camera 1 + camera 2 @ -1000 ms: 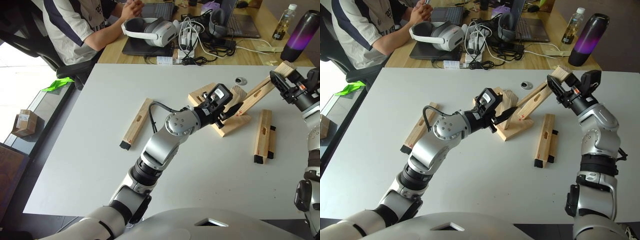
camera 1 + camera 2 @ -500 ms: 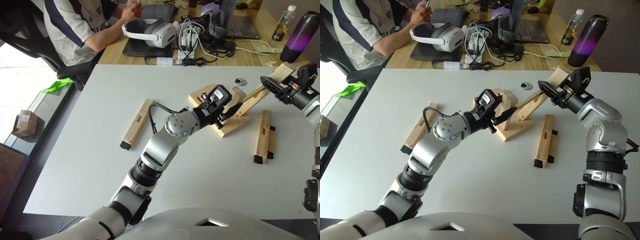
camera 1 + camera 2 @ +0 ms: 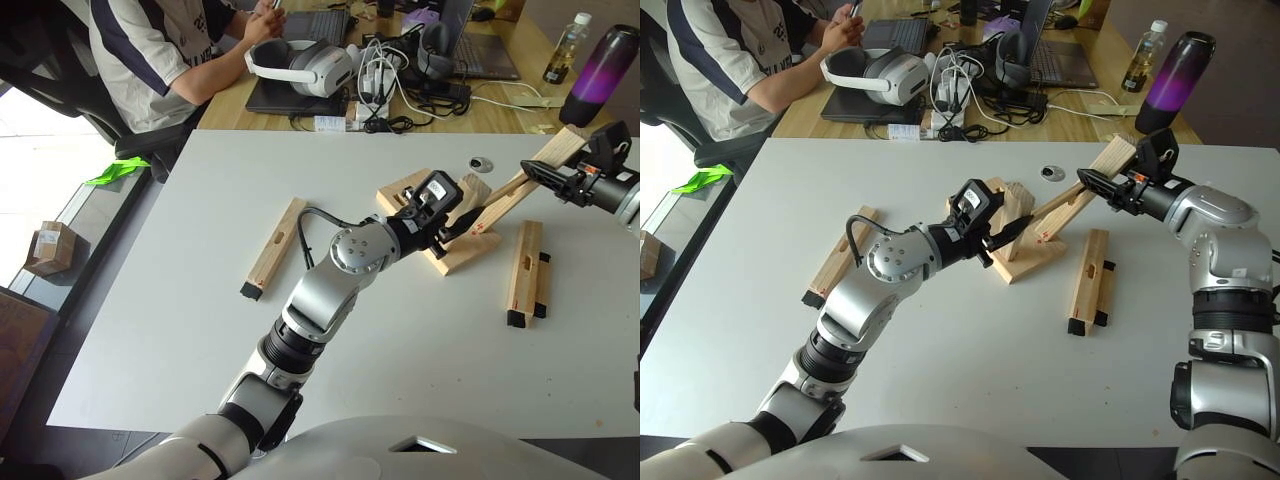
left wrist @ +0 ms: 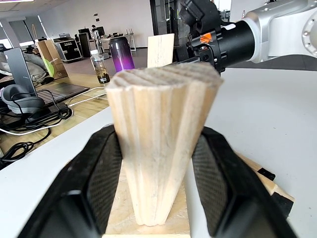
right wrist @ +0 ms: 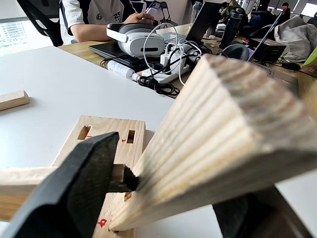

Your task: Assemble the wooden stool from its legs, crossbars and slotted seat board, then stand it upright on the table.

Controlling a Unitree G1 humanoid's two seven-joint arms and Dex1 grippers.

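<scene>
Left arm extended over table (image 3: 180, 330). Left tool (image 4: 159, 181) clenched on short wooden piece (image 4: 163, 124) standing on seat board (image 3: 458, 256). Right wrist view adds board slots. Right tool (image 3: 1092, 184), forearm angled inward, grasping tilted leg (image 3: 1065, 206).

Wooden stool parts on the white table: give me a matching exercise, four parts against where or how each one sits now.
Parts:
1. long slotted wooden leg
2. short pale wooden block
3. single wooden leg with a black foot
4. flat slotted wooden seat board

Places or states:
A. lying alone on the white table, to the robot's left
B. upright, clamped in the left gripper
C. slanted, held in the right gripper
D. flat on the table, beneath the block

Pairs: 1-C, 2-B, 3-A, 4-D
</scene>
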